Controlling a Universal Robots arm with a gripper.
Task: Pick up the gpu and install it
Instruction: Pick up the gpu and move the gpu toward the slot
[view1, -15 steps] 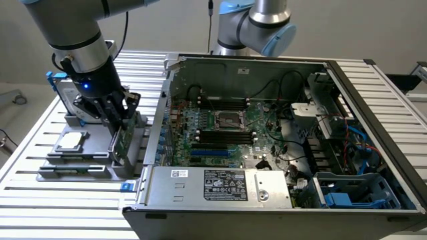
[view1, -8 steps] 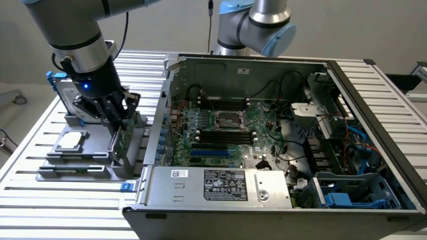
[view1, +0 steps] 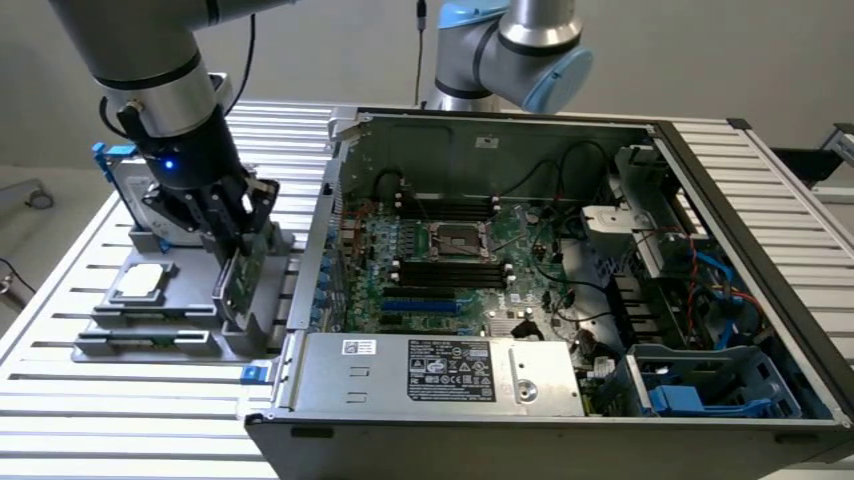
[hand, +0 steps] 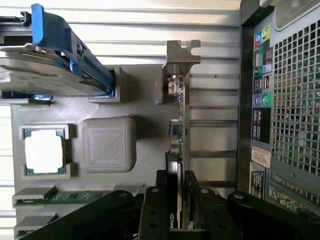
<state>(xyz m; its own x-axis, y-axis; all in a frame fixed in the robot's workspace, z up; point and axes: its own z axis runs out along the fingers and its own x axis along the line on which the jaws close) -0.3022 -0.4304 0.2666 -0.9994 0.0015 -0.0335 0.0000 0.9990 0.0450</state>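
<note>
Green circuit board and glossy black shroud sit squeezed between my fingers (hand: 152, 215): my claw (hand: 176, 212) is clenched on the gpu (hand: 178, 131), one finger on each flat face. The card stands upright on its long edge, with its silver metal bracket (hand: 181, 56) at the end away from me.

In the exterior view, my claw (view1: 230, 245) comes down from above onto the top edge of the gpu (view1: 240, 287). The card's lower edge is at the grey parts holder (view1: 171, 342). I cannot tell whether it is seated in its slot there or just raised off it. The holder lies on the slatted aluminium table (view1: 80, 420), just beside the open computer case (view1: 747, 300) on the exterior view's left.

Also on the holder are a small square silver processor chip (view1: 143, 283) in its own pocket and a silver hard drive with blue rails (view1: 123, 178) propped at the back. In the wrist view the chip (hand: 45, 151) and the drive (hand: 47, 67) lie apart from the card, with a blank grey block (hand: 108, 144) between chip and card. A green memory stick (hand: 62, 196) lies in a slot near the chip.

Inside the case the motherboard (view1: 447, 265) lies exposed, and the power supply (view1: 441, 370) sits along the near wall.
</note>
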